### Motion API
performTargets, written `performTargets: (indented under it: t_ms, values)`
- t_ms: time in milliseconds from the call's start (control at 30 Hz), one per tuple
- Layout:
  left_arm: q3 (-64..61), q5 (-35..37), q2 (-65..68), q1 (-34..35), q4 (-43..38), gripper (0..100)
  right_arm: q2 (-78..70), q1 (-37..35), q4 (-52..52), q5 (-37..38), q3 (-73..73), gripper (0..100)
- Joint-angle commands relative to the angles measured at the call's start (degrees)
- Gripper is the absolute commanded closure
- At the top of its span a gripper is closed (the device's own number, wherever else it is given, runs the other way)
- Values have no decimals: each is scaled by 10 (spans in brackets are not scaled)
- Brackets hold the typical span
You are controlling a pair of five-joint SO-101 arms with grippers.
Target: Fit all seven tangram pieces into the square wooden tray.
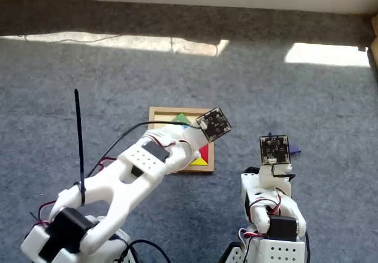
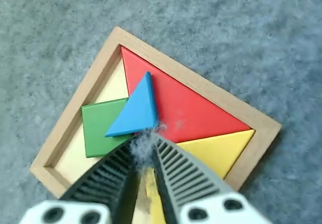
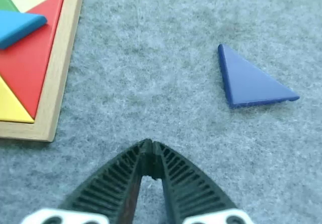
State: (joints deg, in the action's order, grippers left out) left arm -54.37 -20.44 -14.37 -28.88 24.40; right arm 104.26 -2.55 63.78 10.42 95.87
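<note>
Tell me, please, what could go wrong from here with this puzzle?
The light blue triangle lies on top of the green square and the red triangle, not flat in the tray. A push from the shut left gripper may slide it further or shift the tray. The dark blue triangle lies flat on the carpet, so the right gripper may fail to grasp it.

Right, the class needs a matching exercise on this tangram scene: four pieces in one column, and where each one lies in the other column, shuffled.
Pieces
1. light blue triangle
2. dark blue triangle
3. yellow triangle
4. green square

Places
A. on the carpet, outside the tray
B. flat in the tray, edge to edge with the red triangle
C. lying on top of two other pieces
D. in the tray, partly covered by another piece

Pairs: 1-C, 2-A, 3-B, 4-D
</note>
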Motion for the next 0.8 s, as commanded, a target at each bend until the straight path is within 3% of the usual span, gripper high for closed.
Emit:
performTargets:
  t_ms: [0, 767]
  values:
    - [22, 7, 51, -5, -37, 989, 9, 7, -15, 6, 49, 988]
    - [110, 9, 116, 29, -37, 989, 9, 7, -15, 6, 49, 988]
